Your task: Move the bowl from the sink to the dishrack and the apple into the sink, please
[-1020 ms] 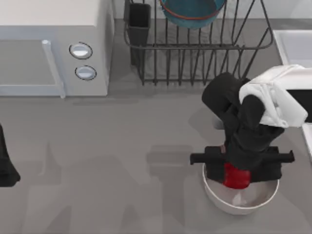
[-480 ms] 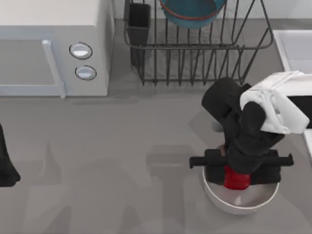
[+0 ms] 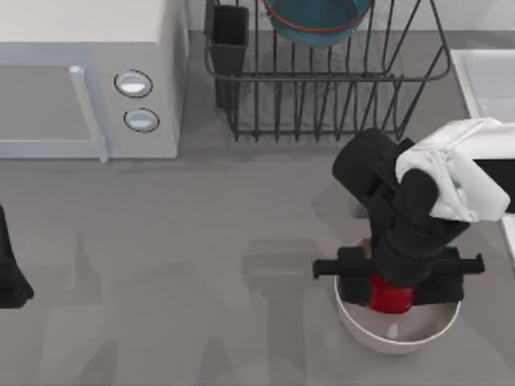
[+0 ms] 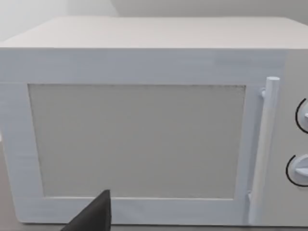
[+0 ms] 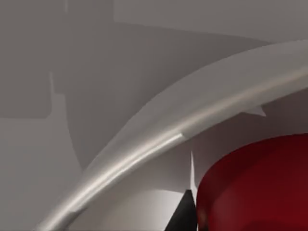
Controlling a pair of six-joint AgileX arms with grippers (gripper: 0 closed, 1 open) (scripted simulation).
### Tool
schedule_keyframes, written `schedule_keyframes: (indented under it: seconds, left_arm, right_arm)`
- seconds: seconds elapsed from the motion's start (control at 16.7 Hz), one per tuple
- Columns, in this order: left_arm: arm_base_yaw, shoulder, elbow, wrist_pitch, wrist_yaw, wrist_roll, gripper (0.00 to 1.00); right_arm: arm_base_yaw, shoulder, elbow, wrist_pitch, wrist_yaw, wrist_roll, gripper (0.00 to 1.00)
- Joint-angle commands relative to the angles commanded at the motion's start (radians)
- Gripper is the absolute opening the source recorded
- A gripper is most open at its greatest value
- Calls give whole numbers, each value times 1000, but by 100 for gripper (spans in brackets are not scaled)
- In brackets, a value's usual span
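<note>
The red apple [image 3: 391, 296] lies inside a plain white bowl [image 3: 398, 342] at the front right of the table. My right gripper [image 3: 392, 289] reaches down into that white bowl and is shut on the apple. In the right wrist view the apple [image 5: 255, 187] is very close, with a black fingertip [image 5: 185, 214] against its side and the white bowl's rim [image 5: 144, 144] curving past. The teal bowl [image 3: 318, 20] with its orange-red rim rests in the dark wire dishrack [image 3: 322, 88] at the back. The sink [image 3: 487, 76] is at the back right edge.
A white microwave [image 3: 80, 72] fills the back left and faces the left wrist view [image 4: 144, 134]. A black utensil cup [image 3: 230, 36] stands at the dishrack's left corner. My left gripper [image 3: 10, 269] is parked at the left edge. Bare grey table lies between the arms.
The right arm shifted slightly toward the table's front over the white bowl a second ago and has held almost still since. The apple has not visibly moved.
</note>
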Motion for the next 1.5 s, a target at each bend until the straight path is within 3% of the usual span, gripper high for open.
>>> schedule_keyframes:
  seconds: [0.18, 0.24, 0.66, 0.72, 1.5]
  left_arm:
    - [0, 0, 0, 0, 0, 0, 100]
    - [0, 0, 0, 0, 0, 0, 100]
    - [0, 0, 0, 0, 0, 0, 100]
    - [0, 0, 0, 0, 0, 0, 100]
    - [0, 0, 0, 0, 0, 0, 100]
  right_arm:
    - [0, 0, 0, 0, 0, 0, 2]
    - [0, 0, 0, 0, 0, 0, 0]
    - [0, 0, 0, 0, 0, 0, 0]
    - [22, -104, 5, -66, 10, 2, 0]
    - [19, -233, 265, -456, 9, -3, 0]
